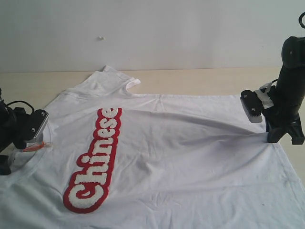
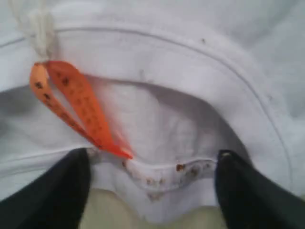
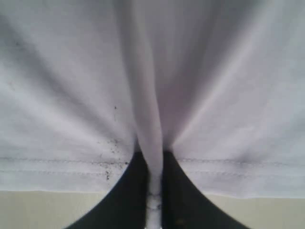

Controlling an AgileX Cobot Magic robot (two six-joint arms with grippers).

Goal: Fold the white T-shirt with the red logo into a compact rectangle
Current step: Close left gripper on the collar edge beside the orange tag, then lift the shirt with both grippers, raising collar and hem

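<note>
The white T-shirt (image 1: 181, 157) lies spread on the table, chest up. Its red logo (image 1: 97, 162) with white "Chinese" letters runs from front left toward the back. At the shirt's left edge my left gripper (image 1: 27, 139) sits at the ribbed neck. In the left wrist view this gripper (image 2: 152, 191) is open, its fingers wide apart on either side of the collar edge (image 2: 167, 174), beside the orange neck tag (image 2: 76, 105). At the right, my right gripper (image 1: 275, 139) is shut on a pinched ridge of the hem (image 3: 153, 143) and lifts it slightly.
A beige table (image 1: 200, 78) shows beyond the shirt, up to a white wall (image 1: 152, 33) behind it. One sleeve (image 1: 112, 78) points toward the back. The shirt runs off the front edge of the exterior view.
</note>
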